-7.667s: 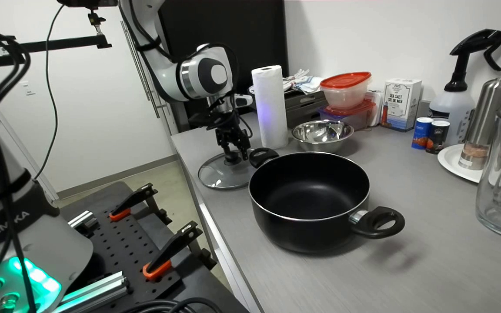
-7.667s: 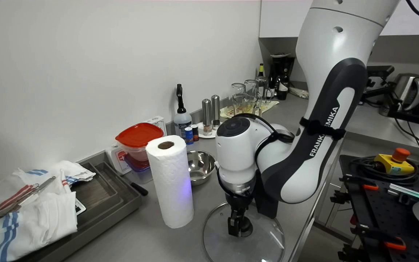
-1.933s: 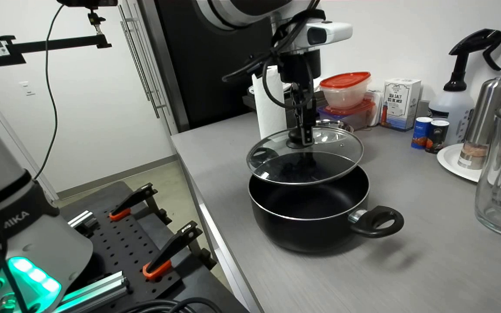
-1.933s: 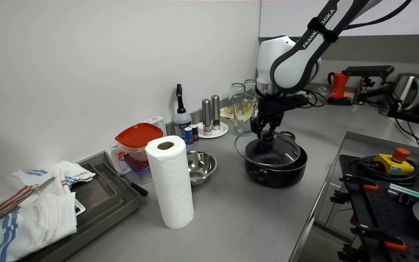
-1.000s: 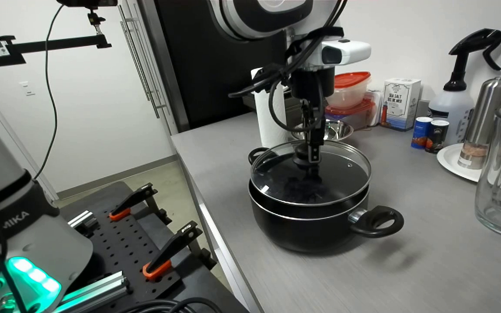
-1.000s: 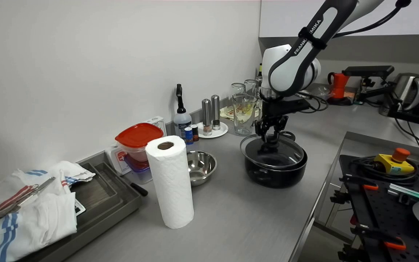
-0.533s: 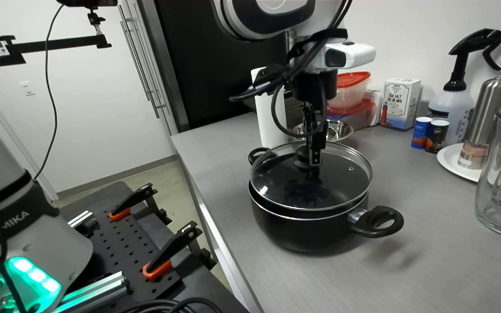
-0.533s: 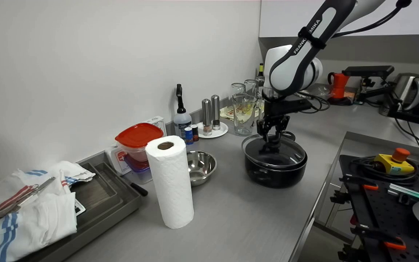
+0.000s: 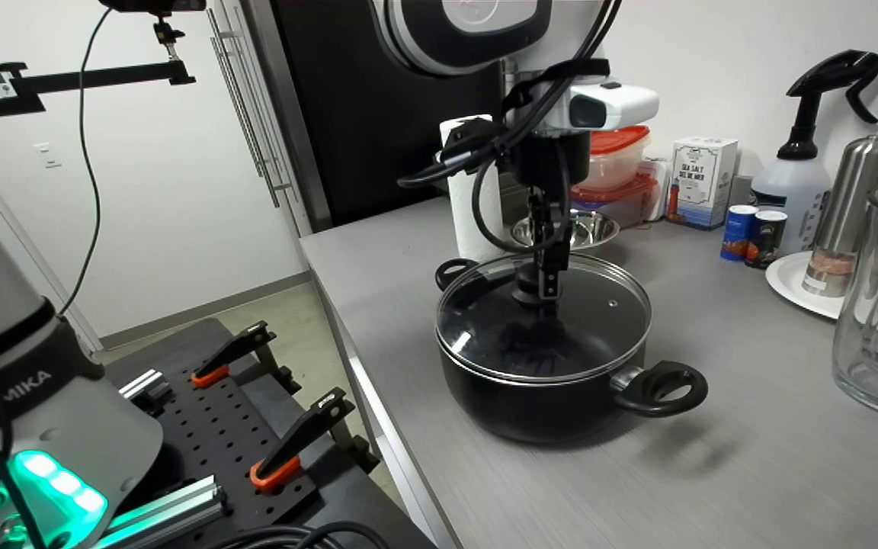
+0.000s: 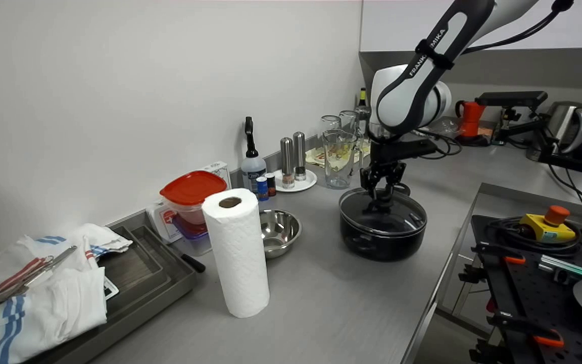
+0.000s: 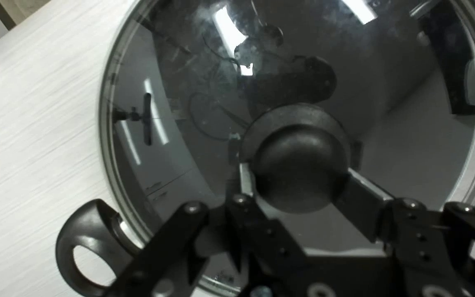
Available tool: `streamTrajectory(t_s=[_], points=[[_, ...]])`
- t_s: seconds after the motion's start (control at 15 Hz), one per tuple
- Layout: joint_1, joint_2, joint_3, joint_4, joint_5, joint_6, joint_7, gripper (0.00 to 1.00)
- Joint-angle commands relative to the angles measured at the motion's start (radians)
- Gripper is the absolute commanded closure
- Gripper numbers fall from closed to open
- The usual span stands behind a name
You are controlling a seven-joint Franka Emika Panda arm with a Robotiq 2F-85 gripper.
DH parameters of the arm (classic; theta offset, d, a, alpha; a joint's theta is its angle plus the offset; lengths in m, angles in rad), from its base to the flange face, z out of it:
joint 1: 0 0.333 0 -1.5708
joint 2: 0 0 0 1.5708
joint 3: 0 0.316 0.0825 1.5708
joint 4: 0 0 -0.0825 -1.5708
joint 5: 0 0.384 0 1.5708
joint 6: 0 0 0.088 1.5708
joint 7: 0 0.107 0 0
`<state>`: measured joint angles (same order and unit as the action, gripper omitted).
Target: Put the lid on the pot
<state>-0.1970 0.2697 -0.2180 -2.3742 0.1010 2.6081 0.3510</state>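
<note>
The clear-glass lid (image 9: pixel 591 335) covers the mouth of the black pot (image 9: pixel 530 412). In both exterior views its metal rim lies level along the pot's rim; a small gap on one side cannot be ruled out. My gripper (image 11: pixel 297 177) points down over the middle, shut on the lid's black knob (image 11: pixel 301 148), one finger on each side of it. In an exterior view the gripper (image 10: pixel 381 194) hides part of the knob. Through the glass of the lid (image 10: pixel 402 217) the pot's inside looks dark.
A pot handle (image 9: pixel 664 389) sticks out over the counter (image 9: pixel 751 473). Behind the pot stand a steel bowl (image 10: pixel 280 232) and a paper towel roll (image 10: pixel 238 263). A glass pitcher (image 9: pixel 877 328) and a plate (image 9: pixel 797 282) with a steel mill are further along.
Earlier the lid lay on the counter beside the pot, then hung tilted above it. Over the last second my gripper has lowered it, and its rim has levelled onto the pot's rim.
</note>
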Motion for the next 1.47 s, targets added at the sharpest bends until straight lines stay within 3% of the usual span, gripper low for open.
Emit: streamTrajectory(t_s=[0.0, 0.93, 1.4], points=[[-0.007, -0.02, -0.001, -0.013, 0.037, 0.013, -0.041, 0.74], [0.019, -0.022, -0.043, -0.024, -0.029, 0.035, 0.014, 0.74], [0.055, -0.011, -0.068, -0.031, -0.114, 0.058, 0.058, 0.74]])
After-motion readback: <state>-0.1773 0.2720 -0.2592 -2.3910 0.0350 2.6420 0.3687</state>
